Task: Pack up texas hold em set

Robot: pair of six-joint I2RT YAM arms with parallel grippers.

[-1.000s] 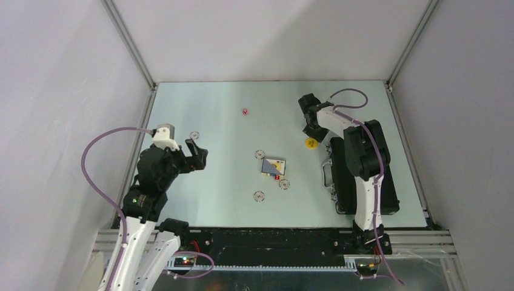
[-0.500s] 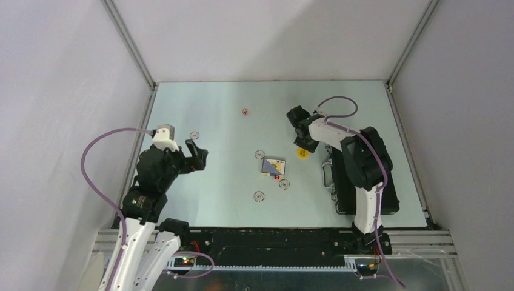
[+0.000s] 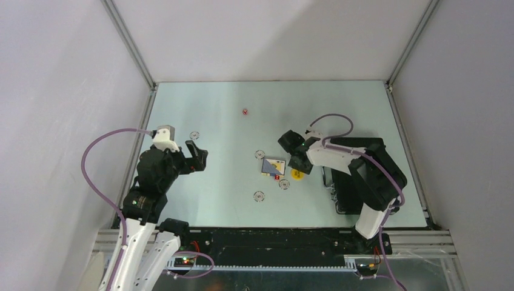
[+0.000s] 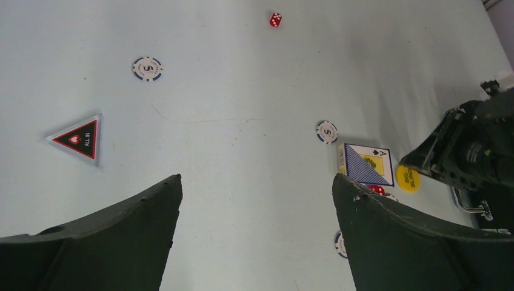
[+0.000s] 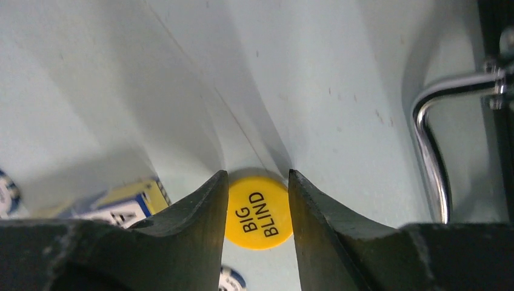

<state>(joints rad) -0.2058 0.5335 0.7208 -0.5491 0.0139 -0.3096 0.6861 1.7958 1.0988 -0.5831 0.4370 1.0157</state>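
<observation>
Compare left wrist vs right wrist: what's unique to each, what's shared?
Left wrist only: the ALL IN triangle, the lone red die and the far-left 5 chip.
Right wrist only: readable BIG BLIND lettering, with the right gripper pinching the yellow disc at its edges.
Both: the yellow disc, the card deck and part of the silver handle.

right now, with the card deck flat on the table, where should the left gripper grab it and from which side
Likely from straight above, pinching the card deck across its two long edges near its left end. It lies flat, so only thin sides offer a hold; the red die sits by its near edge toward the right, and the right gripper crowds that side.
</observation>
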